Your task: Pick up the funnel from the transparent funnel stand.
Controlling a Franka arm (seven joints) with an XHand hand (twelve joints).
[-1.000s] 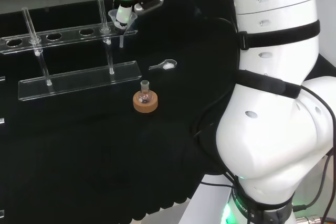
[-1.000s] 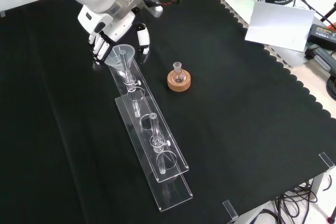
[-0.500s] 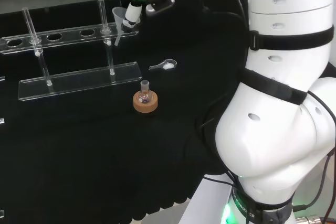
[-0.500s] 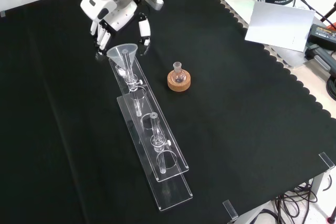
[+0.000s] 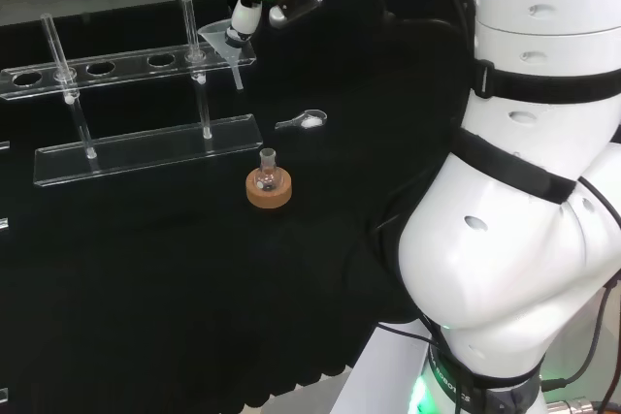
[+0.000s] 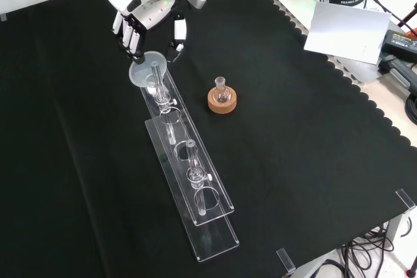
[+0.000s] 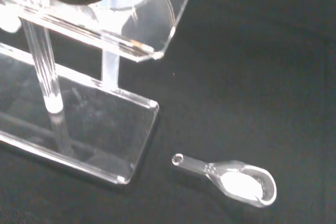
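I'm seeing the funnel (image 6: 146,71) hanging at the far end of the transparent funnel stand (image 6: 189,180), stem seemingly still down through its hole; light, slick and brittle, I judge, best taken at the cone rim. The hand (image 6: 144,11) is curling its fingers (image 6: 178,32) round it above the counter (image 6: 313,135)

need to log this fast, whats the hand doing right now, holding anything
Hand: fingers curled on the clear plastic funnel, at the end of the transparent funnel stand.
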